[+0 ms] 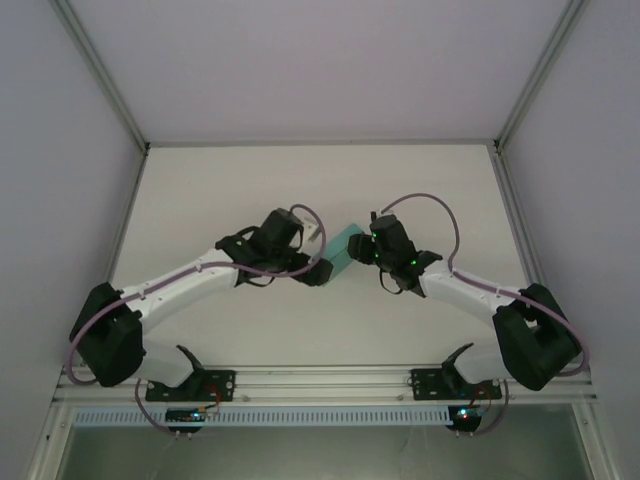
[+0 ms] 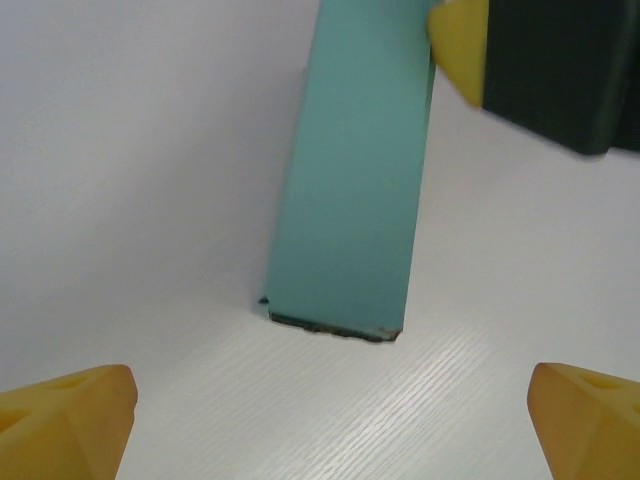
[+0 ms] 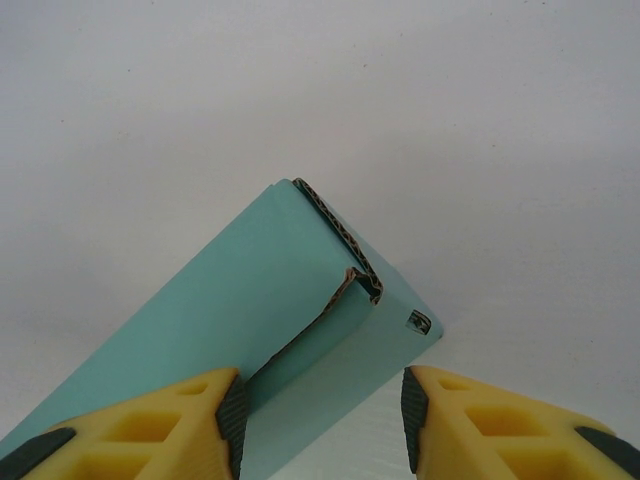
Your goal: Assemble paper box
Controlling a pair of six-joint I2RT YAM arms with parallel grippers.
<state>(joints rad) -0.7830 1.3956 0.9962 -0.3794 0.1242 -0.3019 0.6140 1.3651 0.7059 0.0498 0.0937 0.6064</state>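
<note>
I see the paper box (image 2: 345,200) plain teal-green, its cut edge brown and corrugated. The counter (image 2: 130,170) is white with faint wood grain. Both pairs of jaws are yellow.

Top view: left claw (image 1: 318,272) and right claw (image 1: 372,250) sit nose to nose mid-frame w/ the paper box (image 1: 345,248) wedged btwn them, so no lane thru there. Worktop (image 1: 300,180) is bare across the upper frame, plenty of room. Side walls (image 1: 60,150) hem it in left & right.

Left wrist view: fingers (image 2: 70,420) spread to both lower corners, clear lane up to the box end. Right claw's finger blocks upper right, touching the box edge.

Right wrist view: box runs btwn the fingers, slim gap beside the lower-right finger. Bare worktop all across the top.
</note>
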